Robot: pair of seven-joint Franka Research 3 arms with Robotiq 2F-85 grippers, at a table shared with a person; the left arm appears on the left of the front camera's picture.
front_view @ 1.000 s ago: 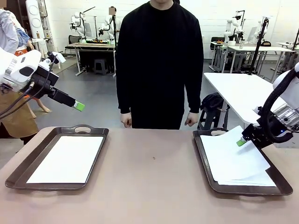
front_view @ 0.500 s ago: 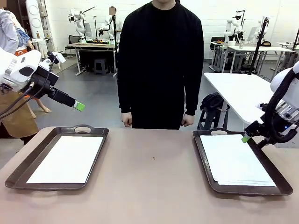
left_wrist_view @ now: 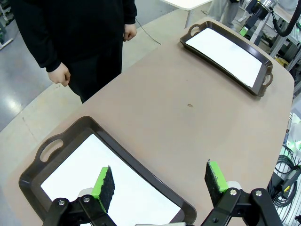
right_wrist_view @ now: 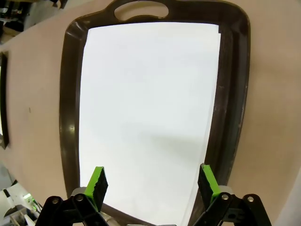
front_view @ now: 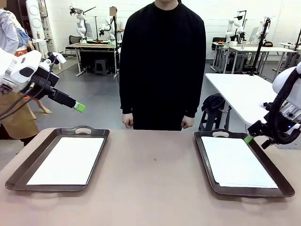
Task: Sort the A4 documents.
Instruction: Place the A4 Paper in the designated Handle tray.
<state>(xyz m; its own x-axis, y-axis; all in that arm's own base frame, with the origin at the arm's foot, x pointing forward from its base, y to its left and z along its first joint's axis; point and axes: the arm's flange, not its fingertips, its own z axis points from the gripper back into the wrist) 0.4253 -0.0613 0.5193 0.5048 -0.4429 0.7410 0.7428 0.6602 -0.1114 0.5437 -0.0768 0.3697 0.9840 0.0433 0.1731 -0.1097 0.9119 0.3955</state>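
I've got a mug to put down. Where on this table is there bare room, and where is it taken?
The wide strip of table between the left tray and the right tray is bare, from the near edge across to the person's side. Both trays are taken: paper sheets fill the left one and a stack of sheets the right.

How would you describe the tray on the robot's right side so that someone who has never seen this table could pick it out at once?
Start at the brown table in front of the person in black. Two dark brown handled trays lie on it; take the right tray, under the right gripper. Unlike the left tray with its single-looking sheet, its A4 documents show stacked edges at the near end.
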